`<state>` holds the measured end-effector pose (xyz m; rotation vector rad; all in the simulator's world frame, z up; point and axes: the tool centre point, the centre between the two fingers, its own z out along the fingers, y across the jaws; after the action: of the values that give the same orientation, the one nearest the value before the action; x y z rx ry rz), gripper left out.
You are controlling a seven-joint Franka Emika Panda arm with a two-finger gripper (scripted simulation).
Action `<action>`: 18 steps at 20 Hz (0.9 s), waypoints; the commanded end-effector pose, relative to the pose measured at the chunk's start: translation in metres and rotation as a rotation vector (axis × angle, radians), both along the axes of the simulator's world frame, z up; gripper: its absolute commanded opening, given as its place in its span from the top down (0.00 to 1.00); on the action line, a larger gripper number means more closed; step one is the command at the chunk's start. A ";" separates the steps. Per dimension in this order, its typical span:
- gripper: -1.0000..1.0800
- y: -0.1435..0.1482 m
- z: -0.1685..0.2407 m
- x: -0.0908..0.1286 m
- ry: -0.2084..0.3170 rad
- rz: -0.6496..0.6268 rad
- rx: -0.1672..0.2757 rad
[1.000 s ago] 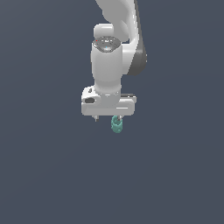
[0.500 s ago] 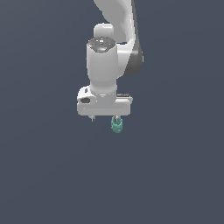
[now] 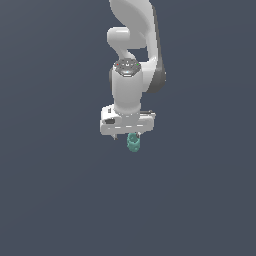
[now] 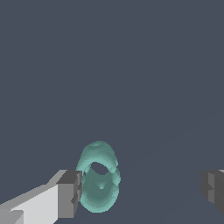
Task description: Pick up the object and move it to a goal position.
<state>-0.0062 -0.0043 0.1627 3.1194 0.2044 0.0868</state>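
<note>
My arm was glossy white, built of rounded, bulging links, with a dark grey band at the joint on its right side in the exterior view. A dark round cap with small red and green marks sat on top of the wrist. Below it came a wide, flat white hand block. My gripper had white fingers tipped with grey, square pads.

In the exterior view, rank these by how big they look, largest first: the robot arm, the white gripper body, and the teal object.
1. The robot arm, by far the largest.
2. The white gripper body, the wide block at the arm's end.
3. The teal object, clearly the smallest, much narrower than the gripper body and just below it.
</note>
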 end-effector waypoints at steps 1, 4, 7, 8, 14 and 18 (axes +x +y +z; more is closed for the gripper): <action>0.04 0.010 -0.017 -0.014 0.018 0.044 0.001; 0.04 0.020 -0.033 -0.028 0.035 0.088 0.003; 0.04 0.027 -0.045 -0.038 0.047 0.120 0.005; 0.04 0.029 -0.047 -0.041 0.050 0.127 0.005; 0.04 0.032 -0.052 -0.046 0.056 0.141 0.006; 0.04 0.032 -0.058 -0.046 0.056 0.142 0.006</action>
<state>-0.0520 0.0279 0.1078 3.1121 0.4264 0.0020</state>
